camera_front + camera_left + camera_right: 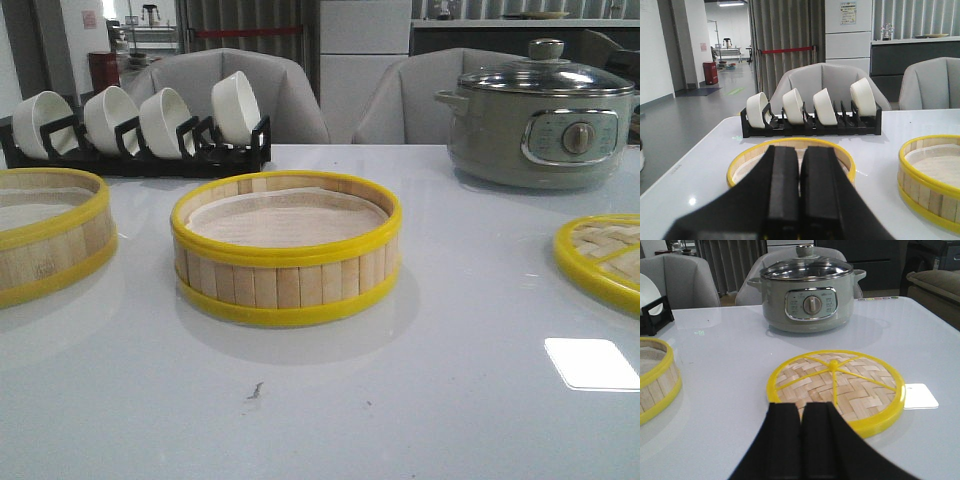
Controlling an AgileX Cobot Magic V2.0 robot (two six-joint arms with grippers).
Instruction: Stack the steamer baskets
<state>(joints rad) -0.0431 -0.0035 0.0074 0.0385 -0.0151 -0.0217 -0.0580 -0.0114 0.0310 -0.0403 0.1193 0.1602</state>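
Two steamer baskets stand apart on the white table. One steamer basket (285, 285) is in the middle, with a pale liner inside. The other steamer basket (60, 245) is at the left edge, partly cut off. No gripper shows in the front view. In the left wrist view my left gripper (800, 152) is shut and empty, above the near side of the left basket (810, 141), with the middle basket (925, 197) off to one side. My right gripper (801, 407) is shut and empty, over the near edge of the woven lid (860, 385); the middle basket (655, 385) shows at the frame's edge.
A black rack of white bowls (140, 125) stands at the back left, behind the baskets. A grey-green electric pot (540, 120) with a glass lid is at the back right. The flat woven lid (605, 255) lies at the right edge, with a bright white patch (595, 362) in front of it.
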